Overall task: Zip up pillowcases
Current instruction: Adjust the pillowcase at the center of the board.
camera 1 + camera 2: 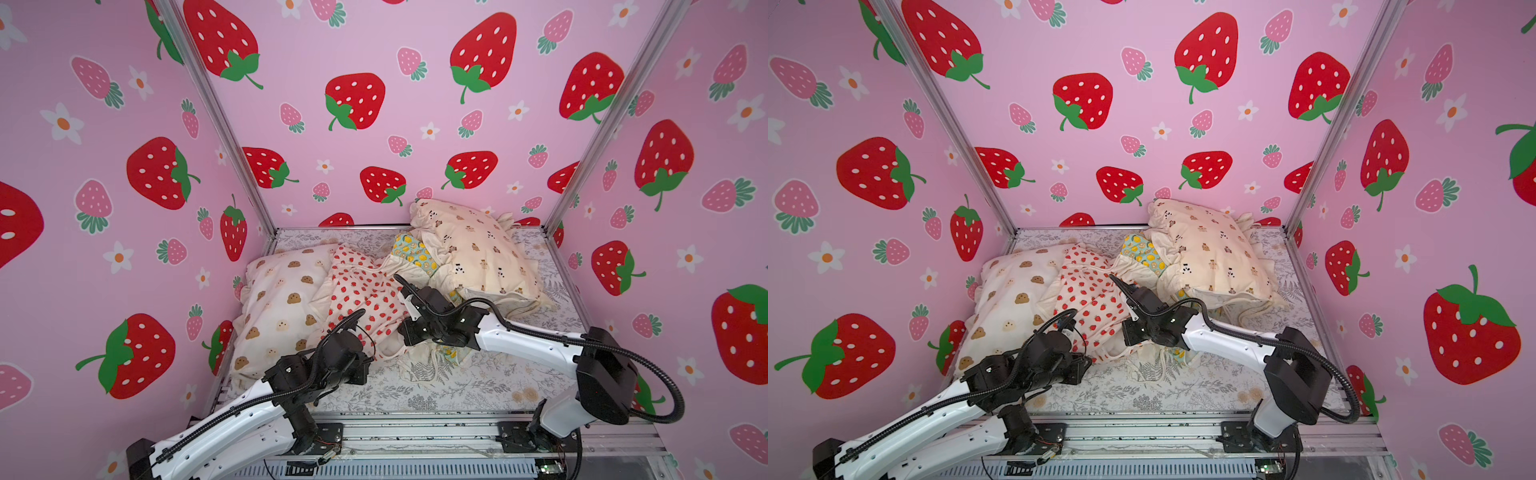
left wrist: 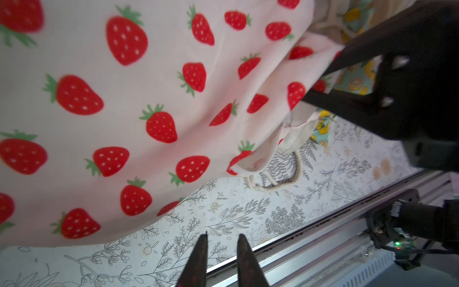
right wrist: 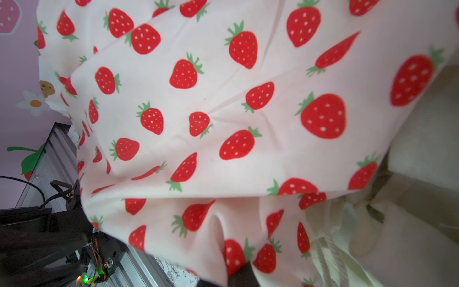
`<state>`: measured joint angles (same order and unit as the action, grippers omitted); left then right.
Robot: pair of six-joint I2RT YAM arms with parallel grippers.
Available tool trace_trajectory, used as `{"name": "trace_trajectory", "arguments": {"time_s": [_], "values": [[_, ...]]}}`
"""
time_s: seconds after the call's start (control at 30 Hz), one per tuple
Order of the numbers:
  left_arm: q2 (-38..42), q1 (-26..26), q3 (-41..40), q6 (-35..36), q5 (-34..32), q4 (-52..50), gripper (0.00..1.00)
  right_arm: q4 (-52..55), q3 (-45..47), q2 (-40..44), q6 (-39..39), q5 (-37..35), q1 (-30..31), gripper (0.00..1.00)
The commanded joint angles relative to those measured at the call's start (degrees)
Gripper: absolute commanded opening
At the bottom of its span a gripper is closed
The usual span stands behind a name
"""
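Noting strawberry pillowcase (image 2: 129, 104) slack across upper left of the left wrist view, zipper not seen. Lower centre: left gripper (image 2: 223, 234) slightly parted, holding nothing, above fern sheet (image 2: 248, 216). Upper right: right gripper (image 2: 313, 87) apparently pinched shut on the pillowcase hem. Risk: thin cloth slipping from that pinch under pull; cream cord (image 2: 273, 184) snagging fingers.

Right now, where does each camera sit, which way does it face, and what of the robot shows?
Top views: high at the front, looking down on the strawberry pillowcase; left arm and right arm show.
Left wrist: low over the fern sheet, facing that pillowcase; open left tool and right arm show.
Right wrist: close against strawberry fabric; the right tool's tip shows.
Both wrist views share the strawberry pillowcase.
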<state>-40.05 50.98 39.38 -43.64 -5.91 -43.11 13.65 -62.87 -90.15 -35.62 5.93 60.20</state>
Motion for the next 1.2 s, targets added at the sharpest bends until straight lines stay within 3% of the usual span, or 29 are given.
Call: {"name": "trace_trajectory", "arguments": {"time_s": [0.0, 0.07, 0.17, 0.4, 0.53, 0.67, 0.9, 1.03, 1.17], "values": [[3.2, -0.3, 2.3, -4.0, -0.5, -3.6, 0.34, 2.3, -2.3, -0.8, 0.8, 0.5, -0.2, 0.00], [3.5, -0.3, 2.5, -7.9, -2.9, -6.5, 0.43, 2.0, -2.4, -1.0, 0.4, 1.4, 0.0, 0.00], [4.5, -0.3, 1.8, -12.7, -6.0, -9.2, 0.48, 2.2, -2.1, -0.7, 0.3, 0.3, 0.4, 0.00], [9.7, -1.9, -5.6, -21.2, -9.1, -2.3, 0.62, 1.2, -1.3, -1.6, -0.4, 0.3, 0.6, 0.00], [8.7, -8.4, -8.9, -21.7, -6.1, 3.3, 0.67, 1.2, -1.3, -2.1, -0.3, 0.2, 0.6, 0.00], [9.6, -13.7, -13.9, -22.4, -2.8, 12.6, 0.65, 1.0, -1.2, -2.5, -0.3, 0.5, 0.6, 0.00], [9.0, -17.4, -20.7, -24.0, -1.8, 23.4, 0.42, 1.0, -1.4, -3.5, 0.1, 0.3, 0.5, 0.00], [9.2, -19.3, -18.8, -22.6, -1.1, 21.1, 0.21, 1.0, -1.3, -4.1, 0.7, -0.7, 0.5, 0.01], [10.2, -21.0, -16.4, -21.0, 1.4, 17.5, 0.08, 0.3, -0.9, -3.5, 2.6, -2.9, 0.9, 0.07]]}}
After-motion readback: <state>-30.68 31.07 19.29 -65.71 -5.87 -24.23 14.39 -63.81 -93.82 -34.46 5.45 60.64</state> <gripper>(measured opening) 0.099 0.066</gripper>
